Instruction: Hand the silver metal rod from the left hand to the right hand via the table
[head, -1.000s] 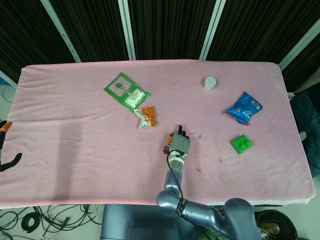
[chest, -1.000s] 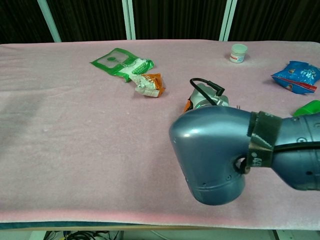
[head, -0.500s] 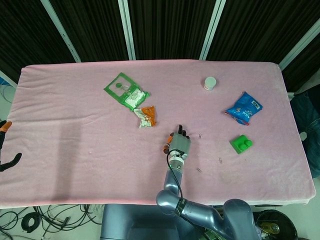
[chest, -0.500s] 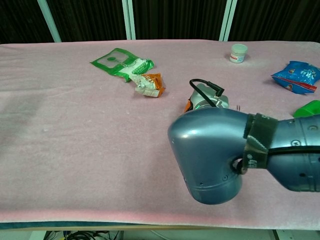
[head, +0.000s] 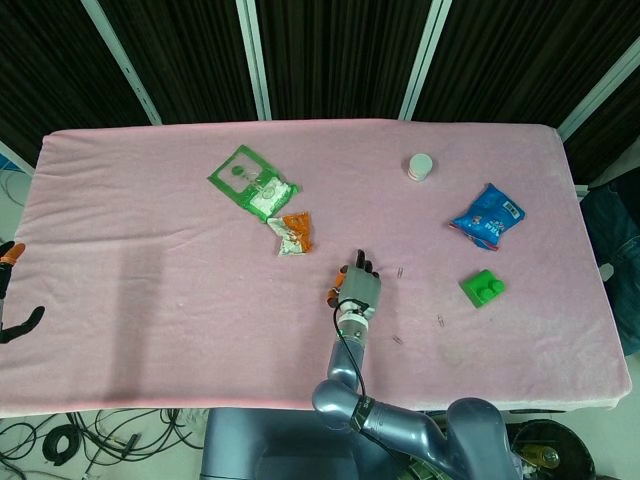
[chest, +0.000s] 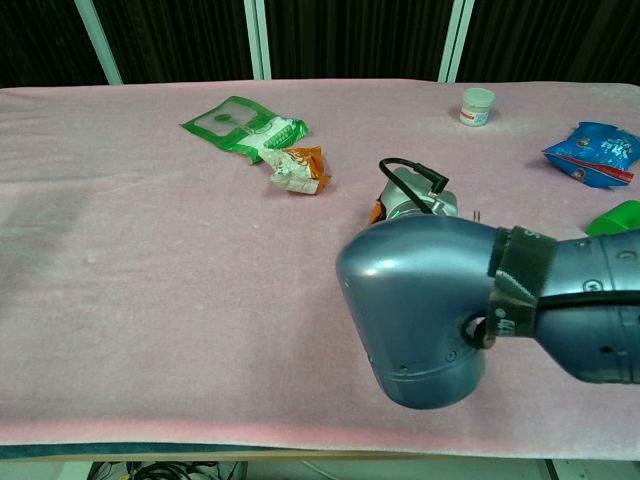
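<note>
No silver metal rod shows in either view. My right hand (head: 357, 287) lies palm down on the pink table (head: 150, 290) near its middle, dark fingers pointing away from me and an orange thumb tip at its left side. Whether anything lies under it is hidden. In the chest view my right arm's big elbow (chest: 430, 310) blocks most of that hand; only the wrist with its black cable (chest: 412, 190) shows. My left hand (head: 8, 262) is off the table at the far left edge of the head view, fingers apart and holding nothing.
A green packet (head: 250, 182) and an orange-white packet (head: 293, 233) lie left of centre. A white jar (head: 420, 165), a blue bag (head: 487, 216) and a green block (head: 482, 288) sit to the right. Small metal clips (head: 400, 272) lie near my right hand.
</note>
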